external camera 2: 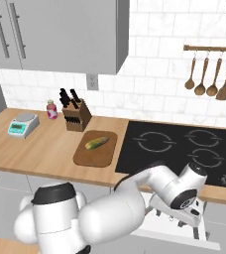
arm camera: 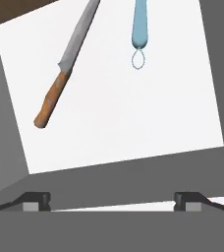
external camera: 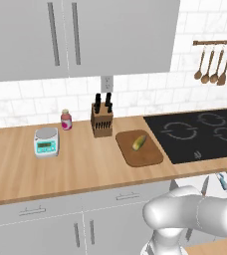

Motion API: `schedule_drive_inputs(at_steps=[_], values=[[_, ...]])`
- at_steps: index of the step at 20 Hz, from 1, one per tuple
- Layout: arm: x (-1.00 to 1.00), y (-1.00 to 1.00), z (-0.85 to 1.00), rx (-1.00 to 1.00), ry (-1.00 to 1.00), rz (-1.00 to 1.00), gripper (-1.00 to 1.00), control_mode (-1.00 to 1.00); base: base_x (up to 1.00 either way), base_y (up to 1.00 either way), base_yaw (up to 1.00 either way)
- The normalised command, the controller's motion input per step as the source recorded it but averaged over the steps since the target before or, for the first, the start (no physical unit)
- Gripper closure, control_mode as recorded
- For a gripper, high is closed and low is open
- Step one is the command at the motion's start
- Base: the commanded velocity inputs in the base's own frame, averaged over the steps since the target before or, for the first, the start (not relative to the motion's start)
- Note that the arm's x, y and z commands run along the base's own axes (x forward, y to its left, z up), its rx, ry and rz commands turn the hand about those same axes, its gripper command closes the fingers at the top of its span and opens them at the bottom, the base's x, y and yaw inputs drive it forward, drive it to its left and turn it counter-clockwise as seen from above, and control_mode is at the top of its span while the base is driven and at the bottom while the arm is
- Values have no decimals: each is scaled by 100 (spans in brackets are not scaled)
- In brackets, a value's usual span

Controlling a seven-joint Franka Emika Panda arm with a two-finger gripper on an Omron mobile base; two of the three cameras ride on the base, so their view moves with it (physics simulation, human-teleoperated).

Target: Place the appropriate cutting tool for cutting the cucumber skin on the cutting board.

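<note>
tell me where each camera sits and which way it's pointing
Left base view: behind the arm's left, looking down on the brown wooden cutting board with the yellow-green cucumber; white arm lower right.
Right base view: behind the right, same board and cucumber; arm lower left.
Hand view: on the hand, looking into a white drawer holding the light-blue-handled peeler and a wooden-handled knife; gripper open at the bottom.
Both base views share the counter.

Bright, even rendered light; soft shadows, slightly coarse pictures.
</note>
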Motion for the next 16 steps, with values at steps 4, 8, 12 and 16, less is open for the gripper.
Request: schedule_drive_inputs(at_steps=[4,8,12,16], values=[[0,0,-46,-4,0,0,-100,-100,0,0,0],[21,0,-14,-2,0,0,-100,-100,0,0,0],[3,0,-15,-1,0,0,-100,-100,0,0,0],[0,8,-39,-1,1,0,-100,-100,0,0,0]])
